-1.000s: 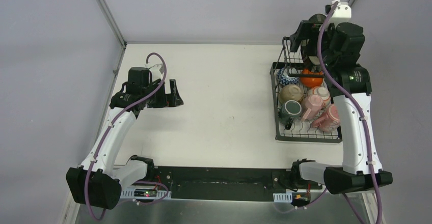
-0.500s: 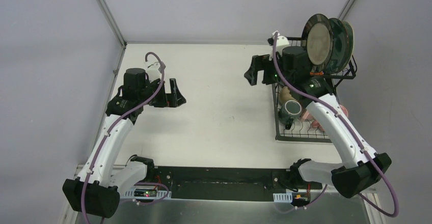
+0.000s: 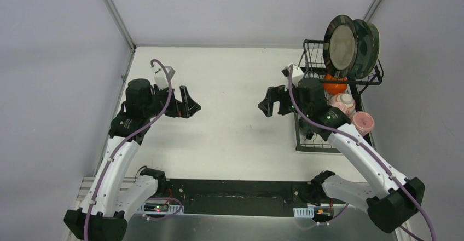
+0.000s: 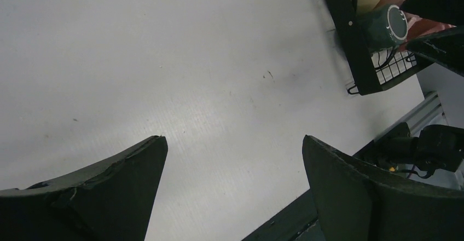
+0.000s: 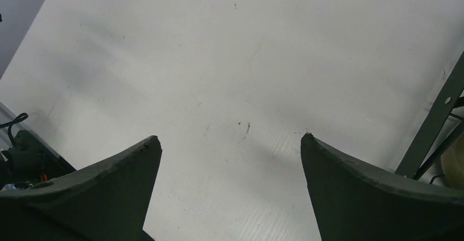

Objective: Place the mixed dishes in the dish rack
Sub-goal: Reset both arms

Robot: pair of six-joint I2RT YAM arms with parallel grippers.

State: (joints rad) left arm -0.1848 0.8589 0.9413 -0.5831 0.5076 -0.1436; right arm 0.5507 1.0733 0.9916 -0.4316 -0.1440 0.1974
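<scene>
The black wire dish rack stands at the table's right side. Three plates stand upright in its raised tier: a dark-rimmed beige plate in front, a dark teal plate and a mint green plate behind. An orange bowl and pink cups lie in the lower tray, partly hidden by my right arm. My right gripper hangs open and empty just left of the rack. My left gripper is open and empty over the table's left half.
In the left wrist view the rack's corner shows with a dark teal cup inside. A rack post crosses the right edge of the right wrist view. The white table lies between both grippers. Grey walls enclose the back and sides.
My right arm has swung out from over the rack to the left, leaving the upright plates uncovered. My left arm has shifted slightly nearer and stayed open.
</scene>
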